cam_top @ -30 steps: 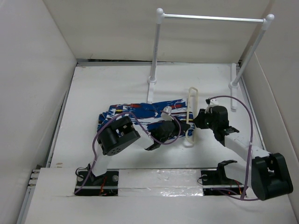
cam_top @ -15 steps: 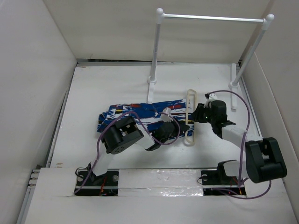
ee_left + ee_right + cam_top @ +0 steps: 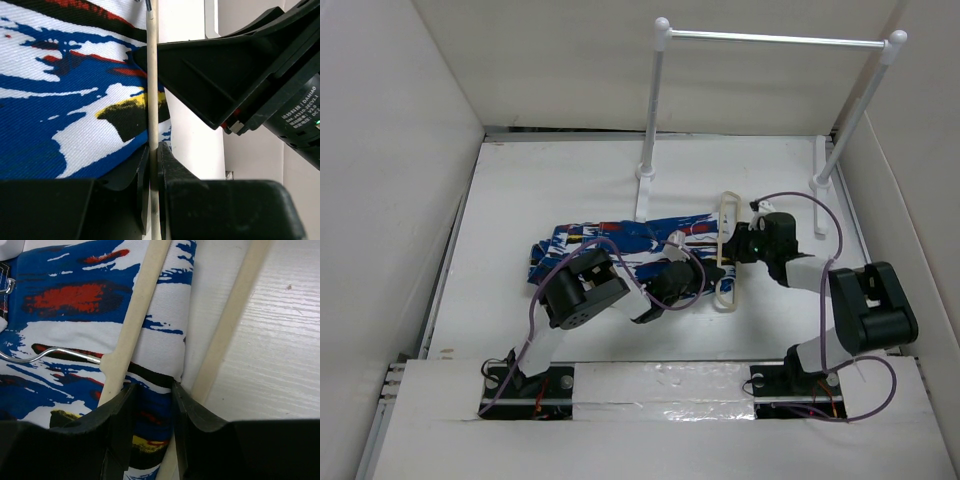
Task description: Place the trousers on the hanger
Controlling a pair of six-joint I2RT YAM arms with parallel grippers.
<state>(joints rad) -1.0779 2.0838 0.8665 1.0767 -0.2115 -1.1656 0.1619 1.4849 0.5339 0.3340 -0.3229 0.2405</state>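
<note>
Where trousers (image 3: 60, 115) end, left end effector (image 3: 153, 152) pinches hanger (image 3: 152, 75).

The right arm folds in on itself. Its big elbow block (image 3: 865, 310), down by the table's near right corner a second ago, now stands higher and further left, close behind the wrist. The forearm between them looks far shorter than before. The right gripper (image 3: 735, 250) has pushed a little left, right up against the hanger (image 3: 725, 285), whose far end has slid slightly nearer. The purple cable (image 3: 790, 197) over that wrist now arcs tighter, and a slack loop of it hangs by the right base. The left arm's elbow block (image 3: 582, 292) has edged slightly right.
</note>
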